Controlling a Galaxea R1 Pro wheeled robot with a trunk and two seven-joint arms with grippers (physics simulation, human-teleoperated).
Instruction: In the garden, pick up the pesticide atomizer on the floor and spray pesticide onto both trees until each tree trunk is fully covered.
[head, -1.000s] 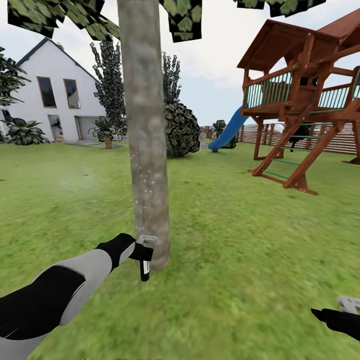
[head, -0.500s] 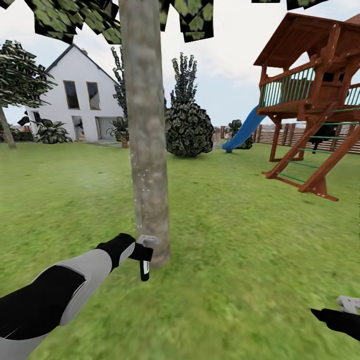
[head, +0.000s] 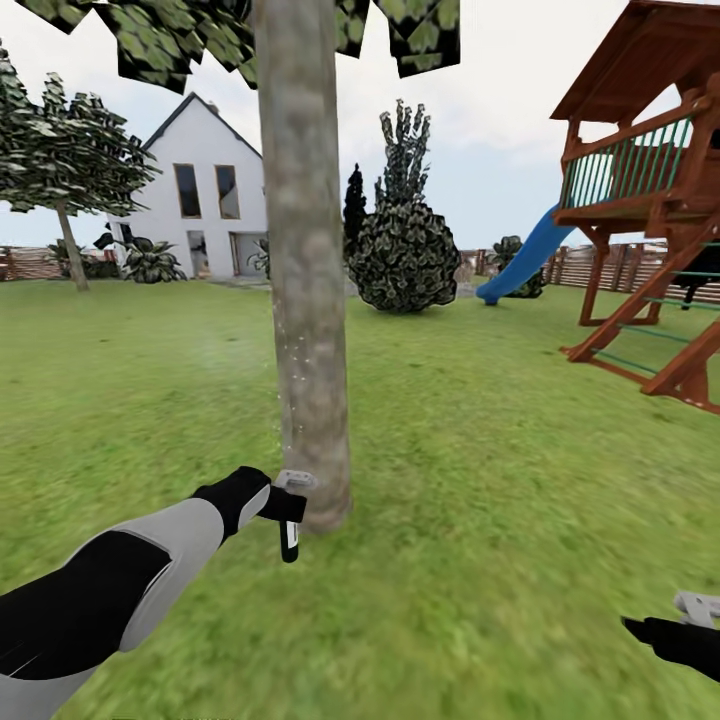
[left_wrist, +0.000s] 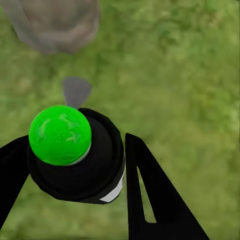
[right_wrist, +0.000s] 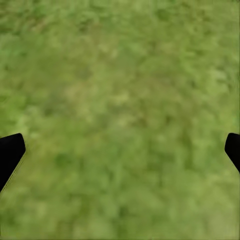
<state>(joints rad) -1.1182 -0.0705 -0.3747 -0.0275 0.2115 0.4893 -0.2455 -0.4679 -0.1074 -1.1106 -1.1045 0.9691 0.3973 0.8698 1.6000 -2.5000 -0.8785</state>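
Note:
A thick grey-brown tree trunk (head: 308, 260) rises from the lawn straight ahead, with fine white specks on its lower part. My left gripper (head: 284, 506) is shut on the pesticide atomizer (head: 289, 541), a black bottle held right beside the trunk's base. In the left wrist view the atomizer (left_wrist: 75, 155) shows a bright green cap between the black fingers (left_wrist: 150, 195), with the trunk base (left_wrist: 55, 25) just beyond it. A second tree (head: 72, 150) with a bare trunk stands far off at the left. My right gripper (head: 697, 606) hangs low over grass, open (right_wrist: 120, 150) and empty.
A wooden playset (head: 650, 200) with a blue slide (head: 525, 255) stands at the right. A white house (head: 210, 190), dark bushes (head: 403, 255) and a slat fence (head: 30, 262) line the back. Open lawn (head: 500, 480) spreads all around.
The whole picture has shifted to the right, so the camera has turned left and the far left tree has come into view. Both arms hold their places in the view.

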